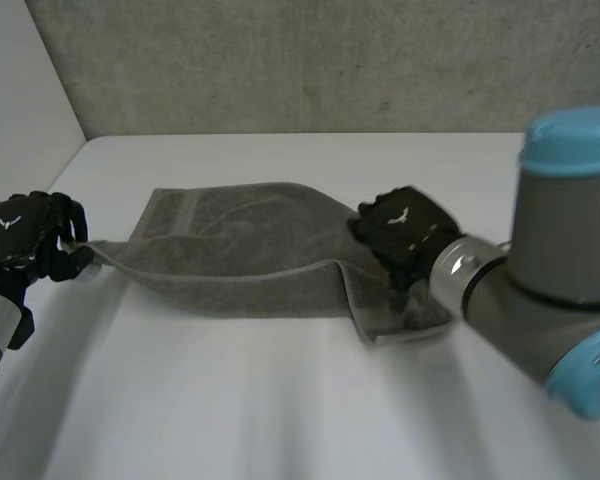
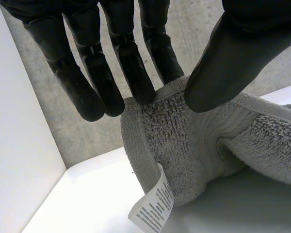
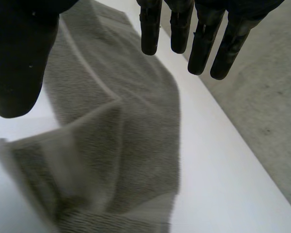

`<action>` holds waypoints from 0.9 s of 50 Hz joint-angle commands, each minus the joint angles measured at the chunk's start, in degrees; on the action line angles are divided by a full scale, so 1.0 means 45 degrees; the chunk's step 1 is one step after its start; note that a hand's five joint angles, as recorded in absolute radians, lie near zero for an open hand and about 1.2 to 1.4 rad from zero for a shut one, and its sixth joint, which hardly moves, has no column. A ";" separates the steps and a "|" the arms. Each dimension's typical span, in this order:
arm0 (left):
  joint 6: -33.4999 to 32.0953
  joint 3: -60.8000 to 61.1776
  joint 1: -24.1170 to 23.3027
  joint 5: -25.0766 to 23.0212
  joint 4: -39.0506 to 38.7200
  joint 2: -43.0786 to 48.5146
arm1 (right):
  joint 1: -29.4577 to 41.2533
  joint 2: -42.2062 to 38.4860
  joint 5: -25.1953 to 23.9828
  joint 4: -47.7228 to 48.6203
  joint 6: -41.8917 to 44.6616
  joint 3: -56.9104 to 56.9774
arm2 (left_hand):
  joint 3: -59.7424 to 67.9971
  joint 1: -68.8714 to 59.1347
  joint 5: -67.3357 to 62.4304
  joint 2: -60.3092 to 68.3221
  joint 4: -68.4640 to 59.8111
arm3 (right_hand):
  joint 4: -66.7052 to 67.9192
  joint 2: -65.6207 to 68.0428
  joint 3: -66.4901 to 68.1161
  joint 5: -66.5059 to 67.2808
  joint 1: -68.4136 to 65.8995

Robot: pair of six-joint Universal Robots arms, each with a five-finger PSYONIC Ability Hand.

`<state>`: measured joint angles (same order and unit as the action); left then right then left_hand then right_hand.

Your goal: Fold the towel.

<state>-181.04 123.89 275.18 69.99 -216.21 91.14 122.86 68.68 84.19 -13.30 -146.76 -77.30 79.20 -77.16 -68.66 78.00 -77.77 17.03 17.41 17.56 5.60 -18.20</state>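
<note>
Left hand (image 1: 28, 238) pinched a towel (image 1: 240, 250) corner; right hand (image 1: 405, 230) hovered open over its other end. Fold unfinished, I judged: right hand needed a grip next.

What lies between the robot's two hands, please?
The towel spans that stretch in the head view, from the left hand, pinching one corner, to the open right hand.

Part of towel (image 1: 240, 250) hidden behind right hand (image 1: 405, 230); label (image 2: 153, 208) print too small to read.

Bright soft light is washing out white table (image 1: 280, 420), w/ towel (image 1: 242, 258) casting faint shadow along its near edge.
</note>
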 commanded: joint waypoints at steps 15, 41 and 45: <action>-0.0004 0.0047 -0.0076 -0.0007 -0.0020 0.0002 | 0.0803 0.1183 0.1212 0.4850 0.0113 -0.5966 | 0.0178 -0.0631 -0.0298 0.0445 -0.0495 | 0.2494 0.2409 0.2375 0.2811 -0.2233; -0.0043 0.0125 -0.0116 -0.0007 -0.0040 -0.0037 | 0.0530 -0.1142 0.1115 0.7428 0.0523 -0.5537 | 0.0178 -0.0631 -0.0298 0.0445 -0.0495 | 1.0813 1.0728 1.0694 1.1130 -1.0552; -0.0062 0.0105 -0.0116 -0.0007 -0.0040 -0.0038 | 0.0510 -0.1063 0.1095 0.7389 0.0523 -0.5478 | 0.0178 -0.0631 -0.0298 0.0445 -0.0495 | 1.3993 1.3909 1.3874 1.4310 -1.3733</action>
<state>-181.25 124.45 274.66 69.96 -216.39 90.97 125.28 63.41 89.38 20.14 -144.44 -102.28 79.20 -77.16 -68.66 78.00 -77.77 71.05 71.46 70.66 61.10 -71.62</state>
